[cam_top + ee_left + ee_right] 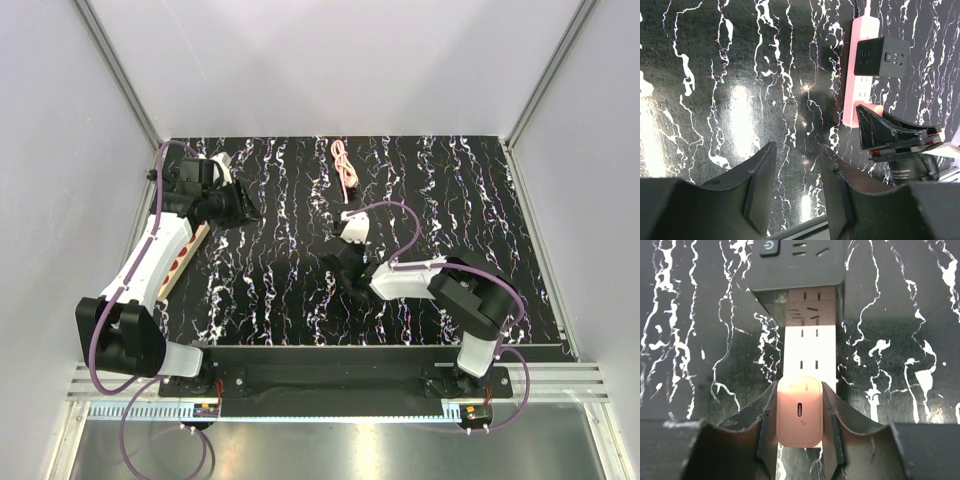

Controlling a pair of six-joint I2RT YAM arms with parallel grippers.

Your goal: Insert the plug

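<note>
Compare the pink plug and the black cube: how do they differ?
The plug is pale pink with one slot; the black cube is larger, with a button and socket holes. The plug is clamped in the right tool; the cube sits untouched on the pink strip. Both lie along that strip.

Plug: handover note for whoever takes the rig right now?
Left tool: open, empty, off to the side of the strip.
Right tool: shut on the plug.
The plug sits at the near end of the strip, lined up along it. A black cube covers the far sockets.
Done: plug grasped and brought to the strip.
Left: the views do not show whether the prongs are in. Check that, press home, then release.
</note>
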